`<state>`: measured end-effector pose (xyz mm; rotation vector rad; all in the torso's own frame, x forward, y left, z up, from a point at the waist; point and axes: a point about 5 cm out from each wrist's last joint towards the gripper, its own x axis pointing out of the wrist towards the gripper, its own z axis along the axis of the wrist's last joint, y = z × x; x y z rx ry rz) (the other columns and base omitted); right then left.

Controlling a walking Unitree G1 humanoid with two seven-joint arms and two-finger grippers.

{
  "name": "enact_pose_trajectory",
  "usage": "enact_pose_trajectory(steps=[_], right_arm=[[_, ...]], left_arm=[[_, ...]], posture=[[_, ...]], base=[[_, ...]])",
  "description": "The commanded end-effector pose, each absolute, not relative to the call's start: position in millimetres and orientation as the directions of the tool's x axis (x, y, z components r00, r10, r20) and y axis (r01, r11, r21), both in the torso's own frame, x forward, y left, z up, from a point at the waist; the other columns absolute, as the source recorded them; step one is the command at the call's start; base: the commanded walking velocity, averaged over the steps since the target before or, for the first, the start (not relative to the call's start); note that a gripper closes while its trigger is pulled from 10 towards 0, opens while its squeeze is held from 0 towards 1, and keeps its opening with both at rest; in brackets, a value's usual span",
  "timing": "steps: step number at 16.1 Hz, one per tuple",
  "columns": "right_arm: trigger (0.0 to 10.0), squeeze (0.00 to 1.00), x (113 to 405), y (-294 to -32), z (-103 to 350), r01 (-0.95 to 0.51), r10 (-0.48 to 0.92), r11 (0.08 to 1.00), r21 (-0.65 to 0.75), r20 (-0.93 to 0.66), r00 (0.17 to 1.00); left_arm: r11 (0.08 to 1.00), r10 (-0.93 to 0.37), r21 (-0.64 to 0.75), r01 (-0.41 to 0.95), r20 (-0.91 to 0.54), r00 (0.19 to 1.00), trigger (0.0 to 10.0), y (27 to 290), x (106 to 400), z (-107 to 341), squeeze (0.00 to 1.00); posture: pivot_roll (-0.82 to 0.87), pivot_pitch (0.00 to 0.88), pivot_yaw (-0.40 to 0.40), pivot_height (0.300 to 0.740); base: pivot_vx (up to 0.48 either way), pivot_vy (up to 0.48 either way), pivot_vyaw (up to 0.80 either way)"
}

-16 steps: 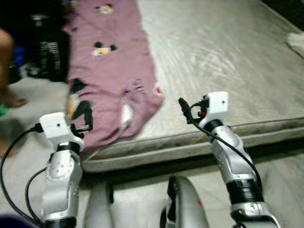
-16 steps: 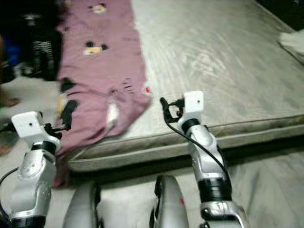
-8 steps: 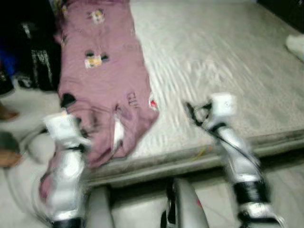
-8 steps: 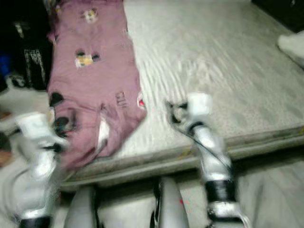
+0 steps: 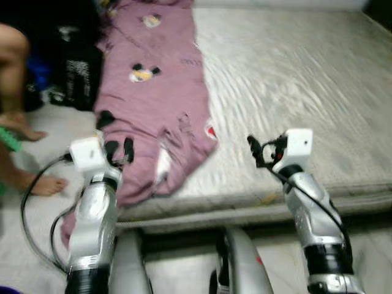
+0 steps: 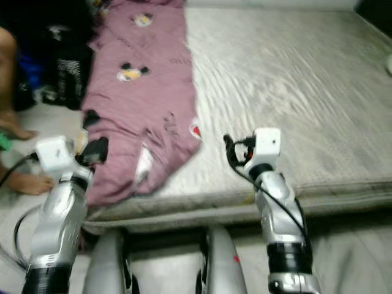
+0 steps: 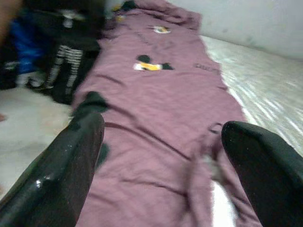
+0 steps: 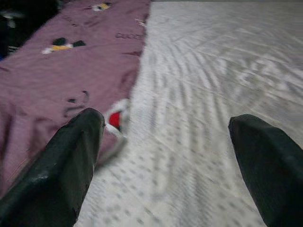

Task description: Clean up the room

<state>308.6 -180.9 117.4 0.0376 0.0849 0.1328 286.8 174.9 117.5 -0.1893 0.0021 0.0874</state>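
A purple blanket (image 5: pixel 159 92) printed with cartoon mice lies along the left side of the grey mattress (image 5: pixel 294 79), its near end drooping over the corner. My left gripper (image 5: pixel 120 149) is raised at that drooping end, open and holding nothing; its wrist view looks up the blanket (image 7: pixel 161 94) between its spread fingers (image 7: pixel 71 161). My right gripper (image 5: pixel 256 152) hovers open over the mattress's near edge, just right of the blanket's corner (image 8: pixel 113 120).
A person's bare legs (image 5: pixel 15 67) and a foot (image 5: pixel 46 184) stand on the floor at the left. Dark bags (image 5: pixel 73 67) sit on the floor beside the mattress. The mattress's near edge (image 5: pixel 245 205) runs across in front of my body.
The camera has swung and the motion blur of half a second ago has only partly cleared. Both arms keep the same raised pose. The person's legs are now more fully in view at the left.
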Motion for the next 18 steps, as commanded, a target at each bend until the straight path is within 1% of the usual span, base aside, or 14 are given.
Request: enact_pose_trajectory(steps=[1,3,5,6,8,9,12,14,16,18], right_arm=[[10.0,0.0,303,-188,117,-0.11,0.112,0.993,0.032,-0.099,0.989],[10.0,0.0,291,-199,116,-0.087,0.088,0.996,0.013,-0.122,0.989],[10.0,0.0,282,-213,117,-0.056,0.053,0.998,-0.017,-0.142,0.989],[10.0,0.0,281,-215,118,-0.05,0.046,0.998,-0.024,-0.144,0.988],[10.0,0.0,276,-223,125,-0.037,0.031,0.998,-0.042,-0.143,0.989],[10.0,0.0,274,-227,127,-0.032,0.025,0.998,-0.051,-0.144,0.989],[10.0,0.0,271,-227,133,-0.023,0.015,0.998,-0.056,-0.147,0.989],[10.0,0.0,273,-226,135,-0.021,0.013,0.998,-0.055,-0.144,0.989],[10.0,0.0,278,-222,138,-0.028,0.022,0.998,-0.049,-0.136,0.99],[10.0,0.0,282,-221,138,-0.033,0.027,0.998,-0.044,-0.134,0.991]], left_arm=[[0.98,0.081,-0.175,-0.091,-0.067,0.994,10.0,174,288,106,0.0],[0.978,0.071,-0.188,-0.094,-0.124,0.99,10.0,173,300,96,0.0],[0.976,0.051,-0.202,-0.083,-0.16,0.986,10.0,165,312,89,0.0],[0.976,0.047,-0.204,-0.08,-0.165,0.985,10.0,162,315,88,0.0],[0.973,0.018,-0.224,-0.062,-0.194,0.981,10.0,146,327,84,0.0],[0.966,0.017,-0.246,-0.073,-0.224,0.974,10.0,141,331,80,0.0],[0.953,0.048,-0.261,-0.154,-0.372,0.927,10.0,131,338,62,0.0],[0.964,0.031,-0.228,-0.139,-0.42,0.907,10.0,124,338,55,0.0],[0.973,-0.072,-0.228,-0.04,-0.461,0.884,10.0,106,335,48,0.0],[0.973,-0.204,-0.19,0.131,-0.445,0.872,10.0,82,332,48,0.0]], posture=[[-0.14,0.141,-0.043,0.546],[-0.19,0.177,-0.036,0.546],[-0.21,0.199,-0.03,0.546],[-0.21,0.202,-0.029,0.546],[-0.25,0.219,-0.026,0.546],[-0.27,0.225,-0.024,0.546],[-0.29,0.224,-0.008,0.546],[-0.29,0.223,-0.006,0.546],[-0.29,0.21,-0.008,0.546],[-0.28,0.2,-0.012,0.546]], base=[[0.0,0.0,0.0],[0.0,0.0,0.0],[0.0,0.0,0.0],[0.0,0.0,0.0],[0.0,0.0,0.0],[0.0,0.0,0.0],[0.0,0.0,0.0],[0.0,0.0,0.0],[0.0,0.0,0.0],[0.0,0.0,0.0]])
